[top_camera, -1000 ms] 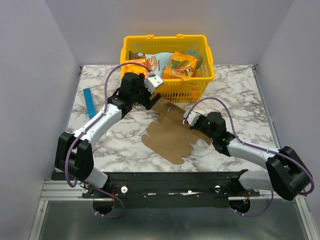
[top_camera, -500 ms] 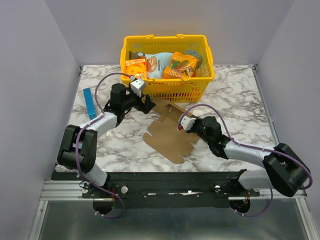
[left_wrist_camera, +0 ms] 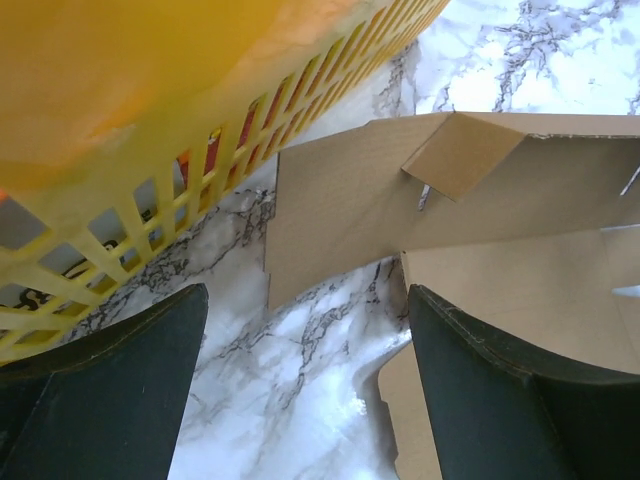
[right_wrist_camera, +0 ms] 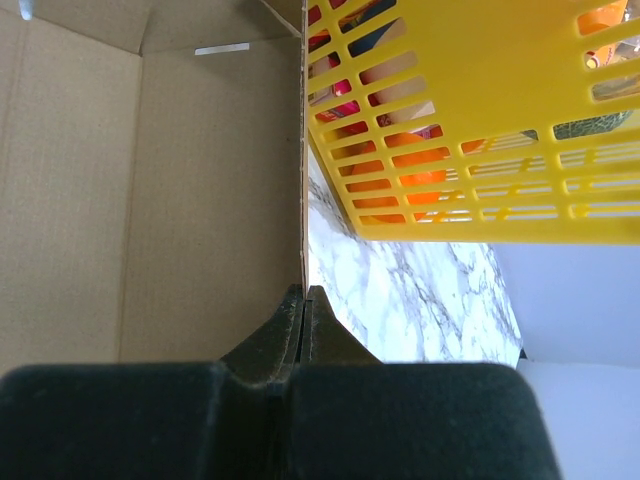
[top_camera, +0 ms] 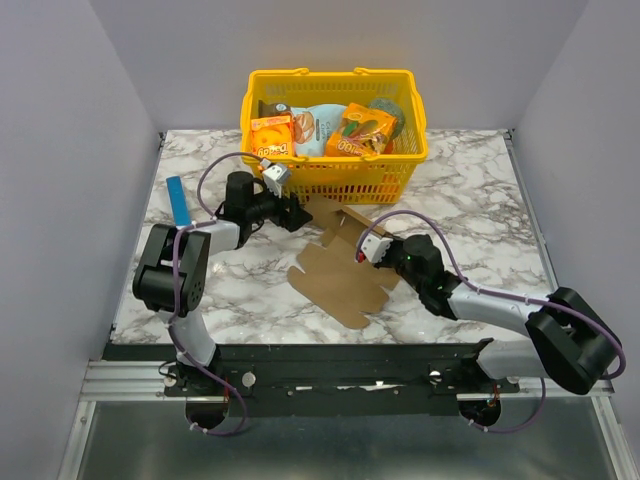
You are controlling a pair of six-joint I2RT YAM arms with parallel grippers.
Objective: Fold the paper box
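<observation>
The paper box [top_camera: 338,272] lies as a partly folded notched sheet on the marble table [top_camera: 470,200], just in front of the yellow basket [top_camera: 335,178]. The right gripper [right_wrist_camera: 303,292] is pinched tight on an edge of the sheet. The left gripper [left_wrist_camera: 305,300] stands wide apart, holding nothing, at the sheet's far left corner close beside the basket wall.

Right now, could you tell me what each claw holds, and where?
The right claw pinches the paper box by a panel edge; the left claw holds nothing.
</observation>
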